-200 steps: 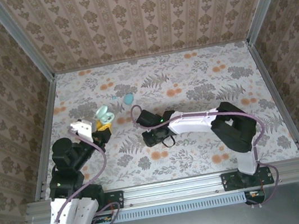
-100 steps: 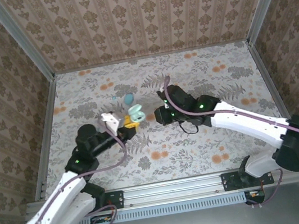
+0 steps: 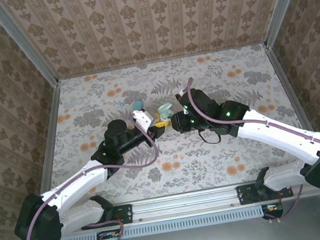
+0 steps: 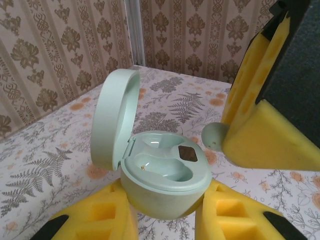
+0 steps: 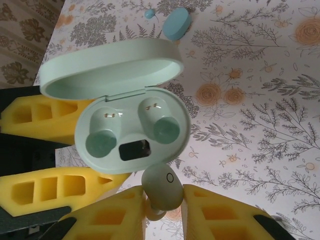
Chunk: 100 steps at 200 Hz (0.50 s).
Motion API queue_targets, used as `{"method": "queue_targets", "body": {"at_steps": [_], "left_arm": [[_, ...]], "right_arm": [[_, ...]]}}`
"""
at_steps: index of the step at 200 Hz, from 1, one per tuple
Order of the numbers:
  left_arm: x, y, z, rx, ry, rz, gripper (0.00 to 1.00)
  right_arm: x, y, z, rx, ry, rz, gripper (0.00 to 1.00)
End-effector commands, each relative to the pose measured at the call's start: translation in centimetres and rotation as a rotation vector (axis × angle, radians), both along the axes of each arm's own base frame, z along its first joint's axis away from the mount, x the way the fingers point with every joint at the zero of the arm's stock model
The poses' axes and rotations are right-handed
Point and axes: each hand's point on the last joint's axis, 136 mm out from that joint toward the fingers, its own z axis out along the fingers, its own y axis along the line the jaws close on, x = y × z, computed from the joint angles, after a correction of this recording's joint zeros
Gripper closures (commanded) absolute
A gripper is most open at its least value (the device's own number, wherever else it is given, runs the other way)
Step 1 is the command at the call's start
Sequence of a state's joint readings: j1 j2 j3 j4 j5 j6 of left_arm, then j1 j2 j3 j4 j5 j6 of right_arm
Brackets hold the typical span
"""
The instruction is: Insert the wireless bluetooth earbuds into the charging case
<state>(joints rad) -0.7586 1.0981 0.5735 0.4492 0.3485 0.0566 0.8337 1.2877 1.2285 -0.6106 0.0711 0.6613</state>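
**Change since the earlier frames:** the left arm has swung in from the left edge of the floral-patterned counter (image 5: 260, 100) to its middle, bringing the case along. The right arm has unfolded and reached forward to meet it. The two blue pieces at the back have not shifted.

**Item 1.** Mint-green oval plastic charging case (image 5: 131, 131), hinged lid (image 5: 110, 70) raised. Its base is pinched between the yellow foam left fingers (image 4: 95, 220), and it appears to be held clear of the counter. It has two wells with gold contacts showing, both seemingly empty, and a small dark window at the front.

**Item 2.** Pale mint-green rounded earbud (image 5: 161, 187), pinched between the right fingers (image 5: 220, 215). It sits just beside the case's front rim, apart from it and not yet over a well.

**Item 3.** Teal-blue oval pebble (image 5: 176, 23), lying on the far part of the counter, untouched.

**Item 4.** Tiny pale light-blue bit (image 5: 149, 13), just beside item 3. It is too small to identify.

**Step in hand:** presenting the held earbud to the open case. Seating has not begun.

**Next move calls for:**
- carrying the earbud over the rim and above the nearest well;
- turning it so its contact side faces down;
- lowering it until it seats, then spreading the right fingers;
- keeping the left hold steady throughout.

Which well fits this bud cannot be told.
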Motion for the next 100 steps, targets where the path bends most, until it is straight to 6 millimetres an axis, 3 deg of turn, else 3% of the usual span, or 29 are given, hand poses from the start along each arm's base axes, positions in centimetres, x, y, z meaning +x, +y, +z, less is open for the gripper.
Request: {"method": "queue_targets", "body": {"at_steps": [1, 57, 100], "left_arm": [[0.4, -0.6, 2.9, -0.061, -0.08, 0.005, 0.96], [0.3, -0.5, 2.0, -0.052, -0.054, 0.009, 0.96], [0.2, -0.7, 1.7, -0.056, -0.036, -0.003, 0.96]], "right_arm": [[0.3, 0.7, 1.2, 0.036, 0.004, -0.003, 0.76], [0.7, 0.1, 2.7, 0.036, -0.032, -0.034, 0.77], [1.2, 0.4, 2.8, 0.026, -0.042, -0.038, 0.77]]}}
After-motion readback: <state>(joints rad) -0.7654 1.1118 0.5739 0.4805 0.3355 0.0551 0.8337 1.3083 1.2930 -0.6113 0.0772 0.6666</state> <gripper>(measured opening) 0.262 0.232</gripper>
